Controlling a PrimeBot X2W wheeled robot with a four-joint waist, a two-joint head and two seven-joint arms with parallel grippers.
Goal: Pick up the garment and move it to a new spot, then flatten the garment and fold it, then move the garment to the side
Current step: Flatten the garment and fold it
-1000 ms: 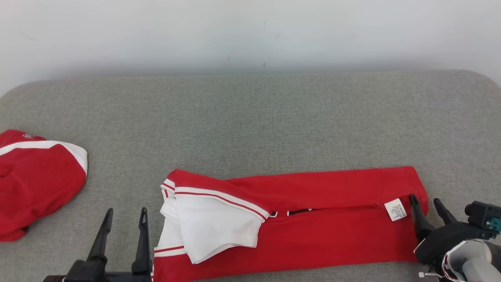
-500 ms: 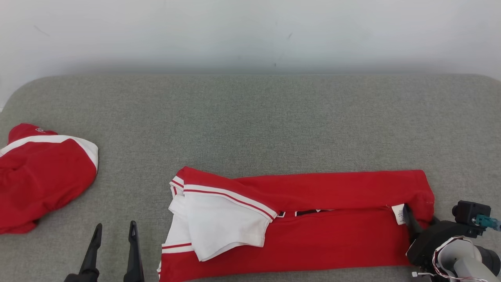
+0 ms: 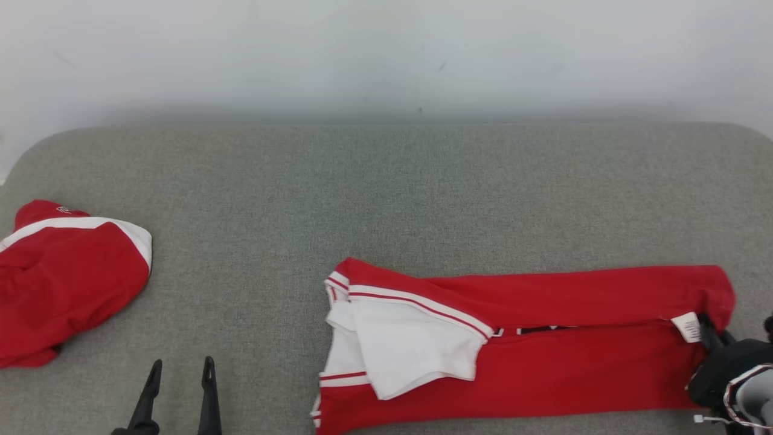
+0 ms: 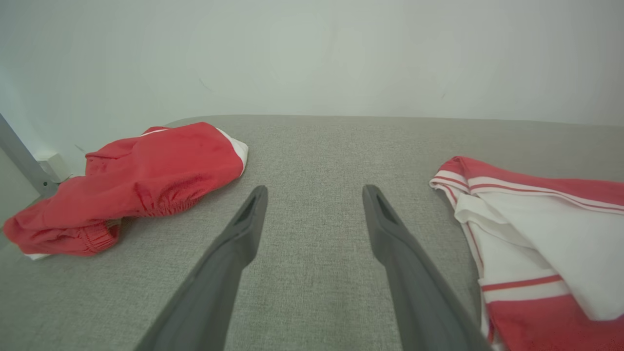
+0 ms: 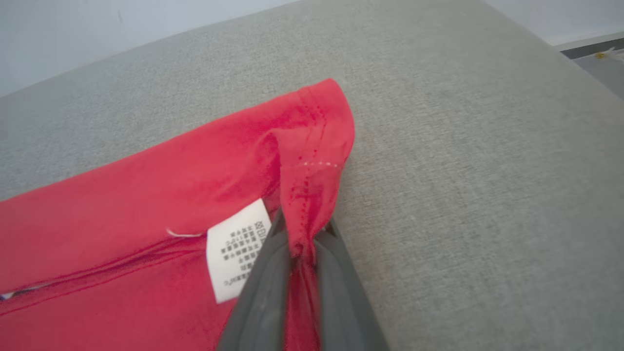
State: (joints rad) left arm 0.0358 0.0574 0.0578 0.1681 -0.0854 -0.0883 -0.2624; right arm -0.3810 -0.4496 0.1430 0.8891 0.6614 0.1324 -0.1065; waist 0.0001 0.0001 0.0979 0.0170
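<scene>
Right gripper [image 5: 302, 239] clamped on garment [image 3: 574, 374] hem beside label [image 5: 234, 251], left gripper [image 4: 314, 190] spread wide and empty over grey table [image 3: 386, 193], second red garment [image 3: 66, 278] lying well left.

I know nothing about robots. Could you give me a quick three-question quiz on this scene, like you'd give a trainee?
1. True or false: the right gripper is shut on the edge of the folded red garment.
2. Fill the gap: the left gripper is ___ and holds nothing.
3. Where is the white care label? A) right beside the right gripper's fingers B) between the left gripper's fingers C) tucked out of sight.
Key: 1 true; 2 open; 3 A.
</scene>
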